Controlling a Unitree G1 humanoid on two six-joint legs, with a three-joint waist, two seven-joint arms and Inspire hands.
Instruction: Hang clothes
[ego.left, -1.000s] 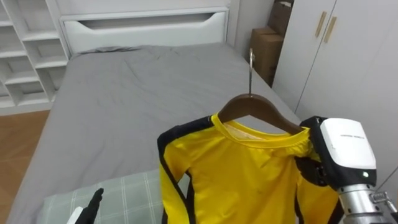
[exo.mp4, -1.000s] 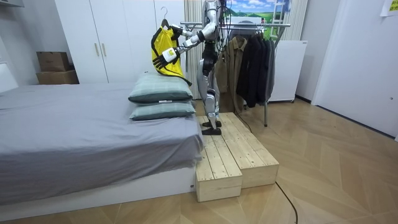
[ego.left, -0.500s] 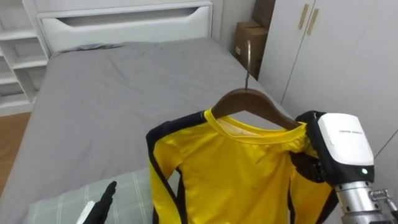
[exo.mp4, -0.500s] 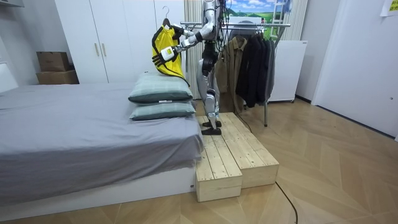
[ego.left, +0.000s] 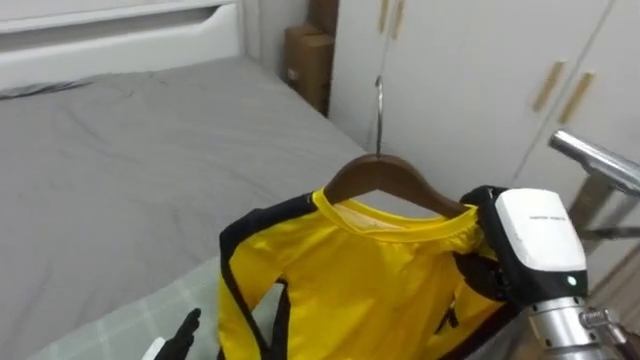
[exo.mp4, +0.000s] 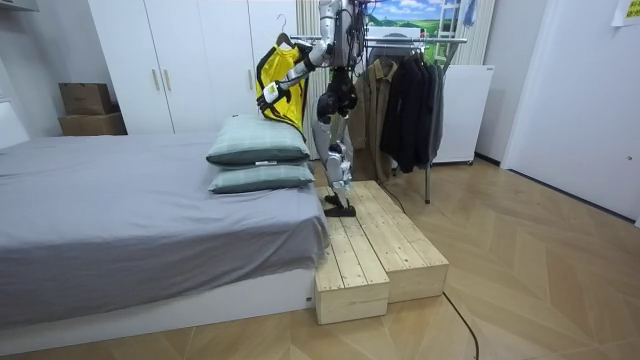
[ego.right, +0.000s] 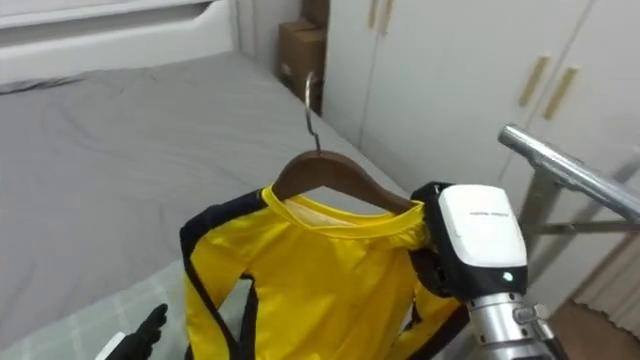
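Hanging yellow shirt (ego.left: 370, 285) in right robot hand (ego.left: 488, 278)

Yellow shirt (ego.left: 370, 285) (black-trimmed) on wooden hanger (ego.left: 377, 173)

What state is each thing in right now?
shirt: on the hanger, hanging free.
hanger: held up, hook free, not yet on the rail.
right hand: shut on the hanger's end, through the shirt.
left hand: open, low beside the shirt.
rail: dark coats hung on it.
wardrobe doors: shut.
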